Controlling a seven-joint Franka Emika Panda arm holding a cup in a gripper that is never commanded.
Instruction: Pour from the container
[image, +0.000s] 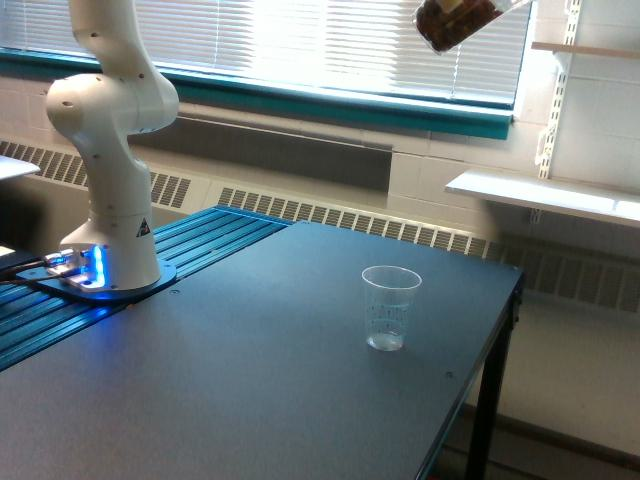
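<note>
The container (457, 22), a clear plastic cup full of brown granular bits, hangs tilted at the top edge of the exterior view, high above the table. Its upper part runs out of frame, and the gripper holding it is out of view. A clear tapered cup (389, 307) with printed measuring lines stands upright on the dark table (250, 380), well below the container and a little to the exterior view's left of it. It looks empty.
The white arm base (108, 150) stands on a blue-lit mount at the exterior view's left. The table's edge runs along the exterior view's right. White shelves (545, 195) hang on the wall at the right, with blinds and a radiator behind.
</note>
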